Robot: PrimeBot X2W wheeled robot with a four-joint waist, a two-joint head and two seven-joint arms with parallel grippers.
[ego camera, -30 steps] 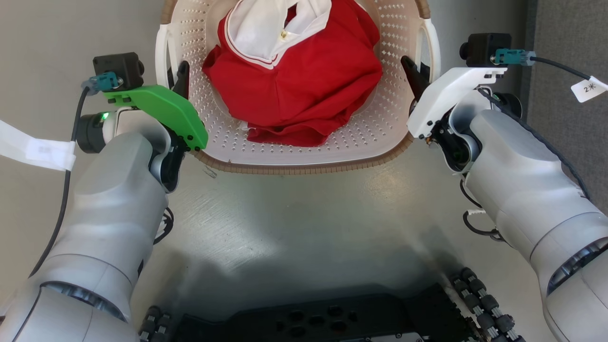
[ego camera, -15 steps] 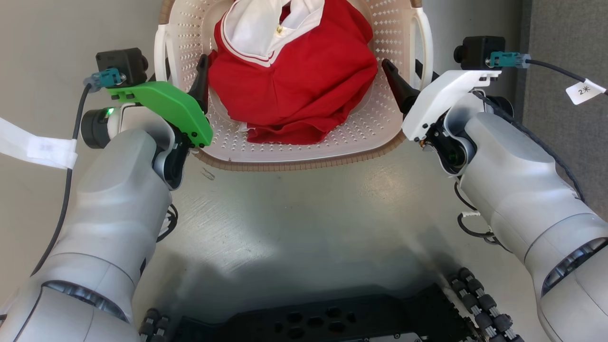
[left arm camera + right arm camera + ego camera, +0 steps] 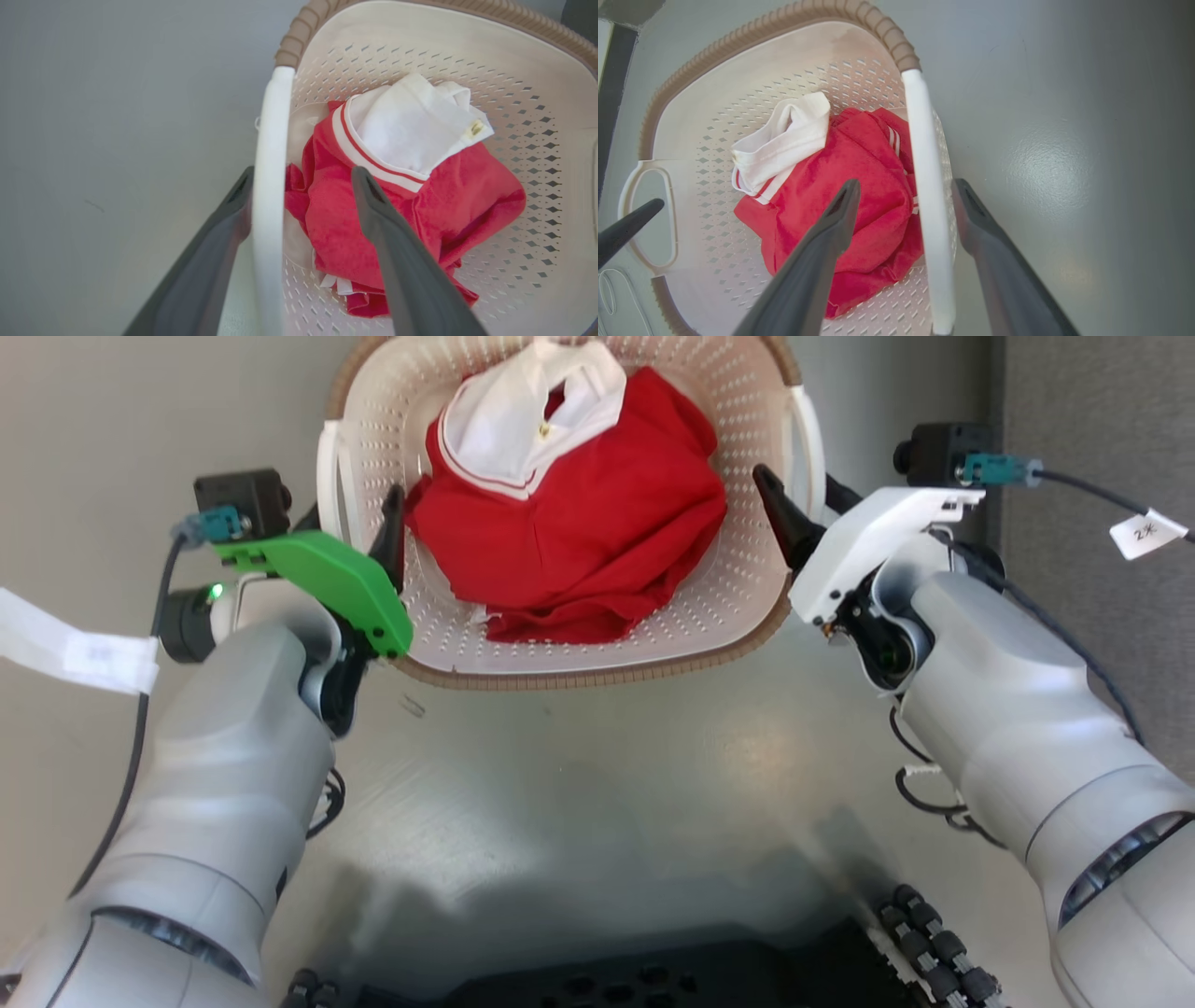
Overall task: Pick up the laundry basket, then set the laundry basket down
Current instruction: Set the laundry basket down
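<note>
Perforated plastic laundry basket [image 3: 721,590], red cloth [image 3: 579,532]

shirt [image 3: 579,532] in laundry basket [image 3: 711,609] | left end effector [image 3: 302,175] astride left handle [image 3: 270,186] | right end effector [image 3: 906,184] astride right handle [image 3: 924,186]

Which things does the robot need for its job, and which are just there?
For the job: laundry basket, left gripper, right gripper.
Just there: red shirt in the basket, paper tag on a cable.
</note>
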